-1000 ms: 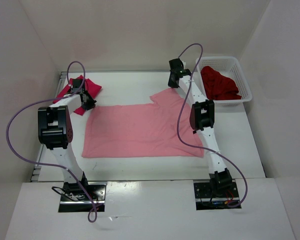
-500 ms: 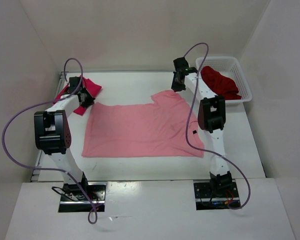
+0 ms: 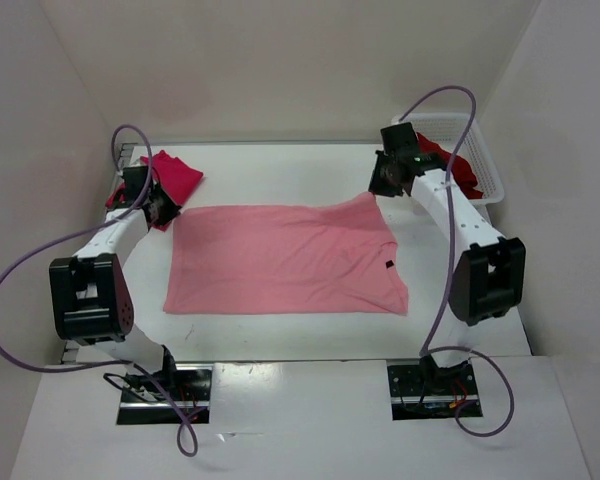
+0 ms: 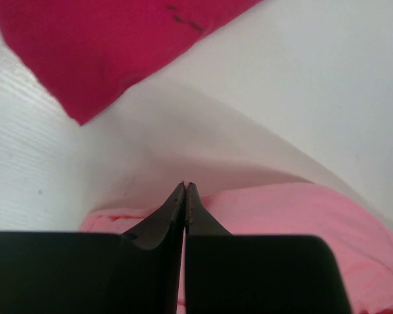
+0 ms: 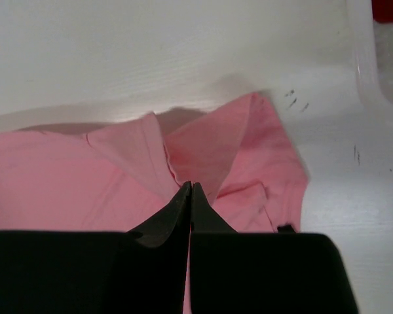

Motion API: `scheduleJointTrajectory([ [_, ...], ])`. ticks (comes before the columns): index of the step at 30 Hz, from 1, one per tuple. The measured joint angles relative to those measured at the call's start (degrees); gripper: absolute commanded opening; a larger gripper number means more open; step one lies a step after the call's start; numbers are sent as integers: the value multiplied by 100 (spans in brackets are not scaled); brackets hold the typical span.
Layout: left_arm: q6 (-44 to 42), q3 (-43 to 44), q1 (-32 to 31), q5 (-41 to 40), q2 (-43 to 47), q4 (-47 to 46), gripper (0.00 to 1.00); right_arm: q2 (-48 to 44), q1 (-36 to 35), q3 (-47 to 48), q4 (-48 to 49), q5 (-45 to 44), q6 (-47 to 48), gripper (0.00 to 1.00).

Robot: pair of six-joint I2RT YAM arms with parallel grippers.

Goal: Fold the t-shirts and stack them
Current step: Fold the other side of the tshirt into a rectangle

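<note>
Top external shows my left tool (image 3: 165, 209) and right tool (image 3: 382, 188), clenched on far corners of the light pink t-shirt (image 3: 280, 258), have pulled it flat for folding.

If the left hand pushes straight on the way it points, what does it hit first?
Beyond the pink shirt's edge, bare table if it dips; otherwise likely the crimson shirt. Depth unclear.

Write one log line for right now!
left end effector: shut on light pink t-shirt | right end effector: shut on same t-shirt
</note>
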State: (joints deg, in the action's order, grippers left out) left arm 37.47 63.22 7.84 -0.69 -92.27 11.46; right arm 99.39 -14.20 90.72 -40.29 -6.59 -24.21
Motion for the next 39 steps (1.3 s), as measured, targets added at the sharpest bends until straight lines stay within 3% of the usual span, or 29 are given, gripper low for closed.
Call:
scheduleJointTrajectory([
  [14, -2, -944, 345, 245, 774, 299, 0, -1912, 0, -2236, -796, 116, -479, 0],
  [24, 33, -1405, 841, 831, 942, 511, 0, -2186, 0, -2647, -1644, 129, -723, 0],
  [28, 37, -1408, 844, 949, 942, 527, 5, -2258, 0, -2669, -1825, 155, -796, 0],
  [32, 35, -1445, 861, 966, 944, 566, 26, -2343, 0, -2815, -2048, 149, -922, 16],
  [33, 55, -1482, 874, 968, 953, 564, 31, -2389, 0, -2857, -2133, 144, -953, 25],
  [36, 111, -1563, 953, 962, 1019, 636, 32, -2531, 0, -2883, -2304, 142, -1038, 31],
  [39, 203, -1558, 1047, 925, 1246, 717, 31, -2629, 0, -2876, -2363, 122, -1067, 29],
])
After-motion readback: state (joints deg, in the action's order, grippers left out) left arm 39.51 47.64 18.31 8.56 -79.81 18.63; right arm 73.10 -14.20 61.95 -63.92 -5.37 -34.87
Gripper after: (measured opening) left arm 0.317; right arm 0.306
